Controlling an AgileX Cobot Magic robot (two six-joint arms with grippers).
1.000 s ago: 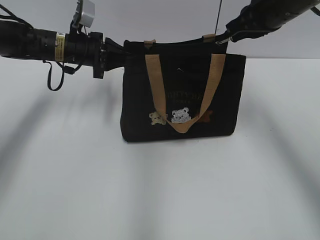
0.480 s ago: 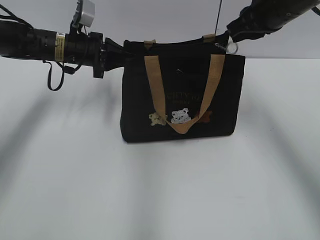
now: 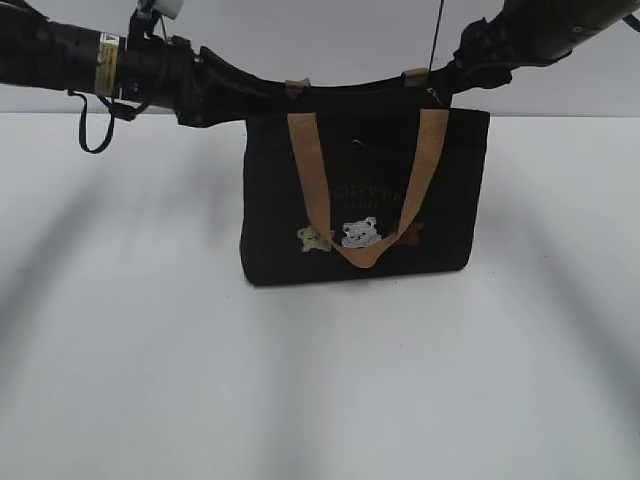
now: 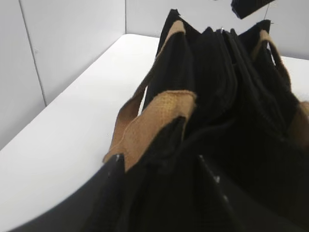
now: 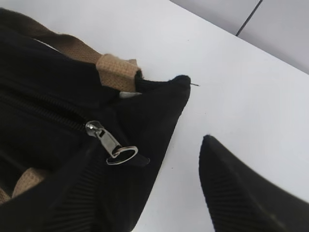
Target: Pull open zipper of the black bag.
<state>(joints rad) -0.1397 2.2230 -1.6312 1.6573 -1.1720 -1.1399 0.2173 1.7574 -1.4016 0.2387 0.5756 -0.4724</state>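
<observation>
The black bag (image 3: 365, 200) stands upright mid-table, tan handles and bear patches facing front. In the right wrist view the silvery zipper (image 5: 108, 142) pull with its ring lies loose on the bag's top, close to the end corner (image 5: 176, 84). My right gripper (image 5: 176, 150) is open; one ribbed finger (image 5: 82, 193) lies under the pull and the other finger (image 5: 241, 193) stands apart over bare table. At the bag's other end my left gripper (image 4: 159, 162) is open, fingertips (image 4: 117, 164) spread with the bag (image 4: 212, 96) fabric and a tan handle (image 4: 154, 116) between them.
The bag rests on a white table (image 3: 320, 380). Pale walls (image 4: 58, 43) close in the far side and corner. Both black arms reach in at the height of the bag's top, the left arm (image 3: 100, 65) and the right arm (image 3: 540, 30).
Both grippers have opened. The right one has let go of the zipper pull's ring. The left arm has risen slightly and released the bag's left top corner.
</observation>
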